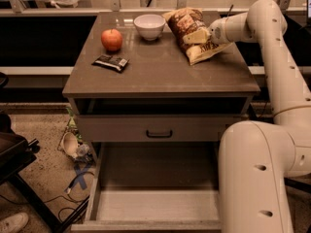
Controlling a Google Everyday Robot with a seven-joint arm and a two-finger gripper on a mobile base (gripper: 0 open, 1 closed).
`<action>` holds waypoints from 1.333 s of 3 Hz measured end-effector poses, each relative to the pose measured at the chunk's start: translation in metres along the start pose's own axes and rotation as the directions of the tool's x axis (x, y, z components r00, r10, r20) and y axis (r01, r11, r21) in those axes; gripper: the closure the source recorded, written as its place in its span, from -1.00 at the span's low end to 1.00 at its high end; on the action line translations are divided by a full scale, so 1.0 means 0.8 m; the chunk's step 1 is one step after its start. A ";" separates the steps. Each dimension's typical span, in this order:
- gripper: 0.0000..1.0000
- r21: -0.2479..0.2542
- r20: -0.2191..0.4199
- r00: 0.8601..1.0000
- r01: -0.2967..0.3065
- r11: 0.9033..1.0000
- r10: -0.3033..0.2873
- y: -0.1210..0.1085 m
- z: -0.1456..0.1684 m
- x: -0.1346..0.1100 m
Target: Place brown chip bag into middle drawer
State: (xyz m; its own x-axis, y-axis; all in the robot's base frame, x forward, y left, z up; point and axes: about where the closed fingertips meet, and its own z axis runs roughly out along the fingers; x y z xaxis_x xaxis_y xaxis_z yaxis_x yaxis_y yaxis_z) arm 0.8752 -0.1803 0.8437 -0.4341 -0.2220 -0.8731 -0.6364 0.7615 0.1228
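Observation:
The brown chip bag (187, 25) lies on the back right of the cabinet top (160, 72), dark brown in the middle with tan-yellow ends. My gripper (197, 36) reaches in from the right and sits on the bag's middle, touching it. The bag rests on the top surface. The middle drawer (155, 205) is pulled out far, low at the front of the cabinet; its pale floor is bare. My arm's large lower body (255, 178) hides the drawer's right side.
A red apple (112, 39), a white bowl (149, 25) and a small black wrapper (111, 62) lie on the cabinet top to the bag's left. A shut drawer front with a black handle (159, 132) sits above the open drawer. Clutter and cables lie on the floor at left.

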 end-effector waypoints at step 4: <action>1.00 0.000 -0.001 1.000 0.001 1.000 -0.001 0.001 -0.003 -0.005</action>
State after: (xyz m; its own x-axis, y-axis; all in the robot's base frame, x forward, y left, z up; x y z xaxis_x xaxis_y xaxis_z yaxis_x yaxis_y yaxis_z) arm 0.8750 -0.1799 0.8482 -0.4340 -0.2229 -0.8729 -0.6368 0.7613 0.1222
